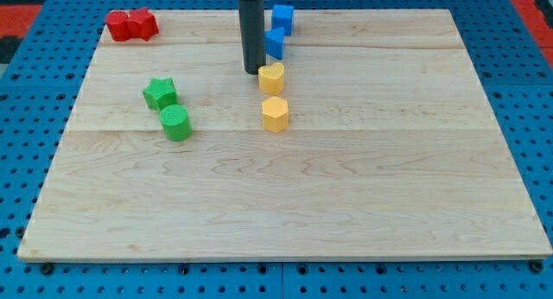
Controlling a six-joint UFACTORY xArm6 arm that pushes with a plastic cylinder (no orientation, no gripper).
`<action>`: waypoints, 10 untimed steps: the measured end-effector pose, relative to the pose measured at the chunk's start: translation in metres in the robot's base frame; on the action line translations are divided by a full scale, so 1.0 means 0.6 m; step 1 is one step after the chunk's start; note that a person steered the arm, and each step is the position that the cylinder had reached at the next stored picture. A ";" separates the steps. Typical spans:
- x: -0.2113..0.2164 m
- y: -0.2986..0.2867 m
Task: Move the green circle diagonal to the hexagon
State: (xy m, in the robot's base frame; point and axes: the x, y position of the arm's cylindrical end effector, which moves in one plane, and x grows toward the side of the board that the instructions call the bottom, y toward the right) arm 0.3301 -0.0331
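Note:
The green circle [176,123] is a short green cylinder left of the board's middle, just below a green star [160,93]. The yellow hexagon [275,114] sits near the board's centre, well to the right of the green circle. My tip [253,71] is at the end of the dark rod near the view's top centre. It stands just left of a second yellow block [272,77], above the hexagon and far right of the green circle.
Two blue blocks [282,18] [275,42] sit at the top, right of the rod. Two red blocks [131,25] lie at the top left corner. The wooden board [346,195] lies on a blue pegboard surface.

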 end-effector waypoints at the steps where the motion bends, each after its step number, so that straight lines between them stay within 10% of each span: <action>1: 0.000 -0.070; 10: 0.063 -0.085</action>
State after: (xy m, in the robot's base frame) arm 0.3681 -0.0844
